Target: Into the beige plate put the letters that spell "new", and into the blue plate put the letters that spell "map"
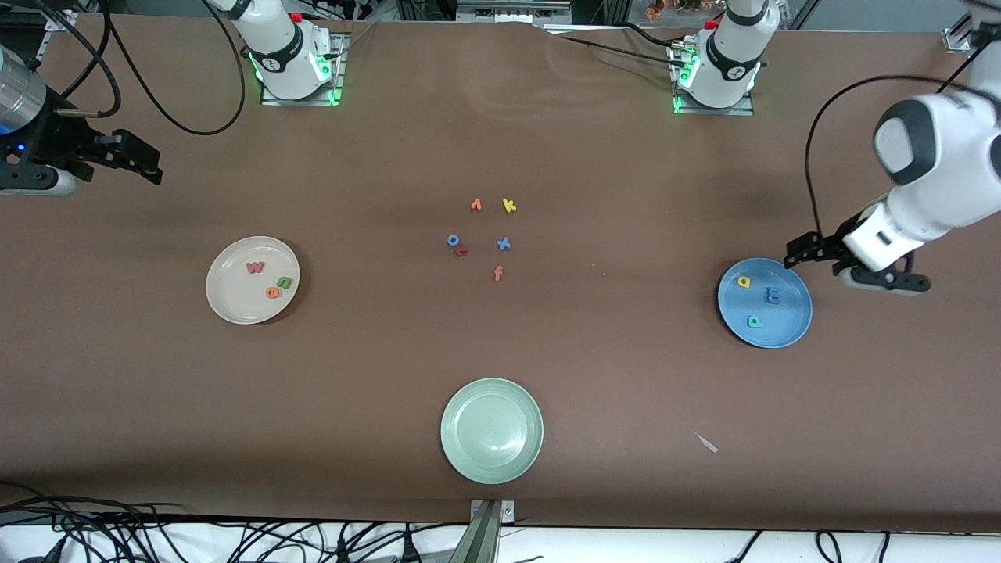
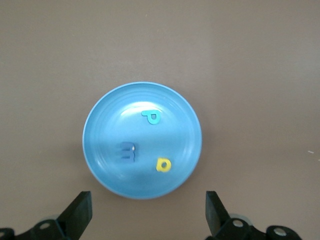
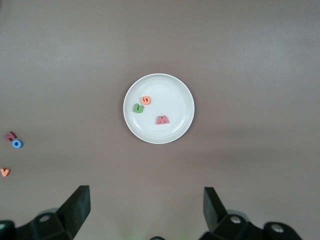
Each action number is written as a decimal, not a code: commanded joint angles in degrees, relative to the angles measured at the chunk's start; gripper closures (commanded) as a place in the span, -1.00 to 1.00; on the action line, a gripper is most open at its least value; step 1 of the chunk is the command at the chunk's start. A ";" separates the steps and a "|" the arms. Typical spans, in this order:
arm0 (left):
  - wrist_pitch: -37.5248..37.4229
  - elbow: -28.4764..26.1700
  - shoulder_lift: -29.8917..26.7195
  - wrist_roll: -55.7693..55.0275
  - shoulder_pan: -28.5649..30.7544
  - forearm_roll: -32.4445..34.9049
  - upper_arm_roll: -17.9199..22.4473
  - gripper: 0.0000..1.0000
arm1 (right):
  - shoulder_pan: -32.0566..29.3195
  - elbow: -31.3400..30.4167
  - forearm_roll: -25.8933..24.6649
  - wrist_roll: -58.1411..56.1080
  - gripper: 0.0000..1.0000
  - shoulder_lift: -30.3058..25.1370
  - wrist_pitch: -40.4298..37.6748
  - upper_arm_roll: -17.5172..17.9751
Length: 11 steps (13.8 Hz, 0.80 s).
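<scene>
Already the three letters of "map" lie in the blue plate, at the right of the front frame: a yellow a, a blue m and a teal p, all apart from one another. The three of "new" lie in the beige plate, at the left of the frame: a salmon-red w, a green n and an orange e, the last two touching. Both plates are round with plain raised rims; the letters look like small flat foam cut-outs.

One pale green plate sits low in the centre. Six loose letters are scattered at mid-frame (one dark red piece touches the blue o).

Above the blue plate's upper edge, the left gripper has its fingers spread wide and holds nothing. At the frame's upper left, the right gripper waits over bare brown table, equally wide and empty.
</scene>
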 commanded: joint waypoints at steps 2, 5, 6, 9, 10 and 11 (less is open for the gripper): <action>-10.17 0.52 -10.36 -5.46 0.56 4.74 -2.35 -1.00 | 0.02 1.48 1.07 -0.66 -1.00 1.80 0.01 0.04; -23.52 9.91 -11.17 -21.88 1.43 11.77 -8.58 -1.00 | 0.01 3.51 1.07 -0.57 -1.00 3.48 -0.26 0.13; -26.69 12.73 -11.09 -24.10 1.52 12.13 -9.73 -1.00 | 0.01 3.51 1.07 -0.74 -1.00 3.48 -0.26 0.13; -35.14 22.65 -9.77 -24.56 1.52 10.56 -9.04 -1.00 | 0.01 3.51 1.16 -1.01 -1.00 3.66 -0.26 0.13; -35.68 25.91 -6.98 -24.65 1.44 10.20 -9.30 -1.00 | 0.01 3.51 1.16 -1.01 -1.00 3.83 -0.35 0.13; -36.21 30.03 -3.47 -24.82 1.44 10.03 -8.96 -1.00 | -0.16 3.42 1.16 -1.01 -1.00 3.92 -0.35 0.04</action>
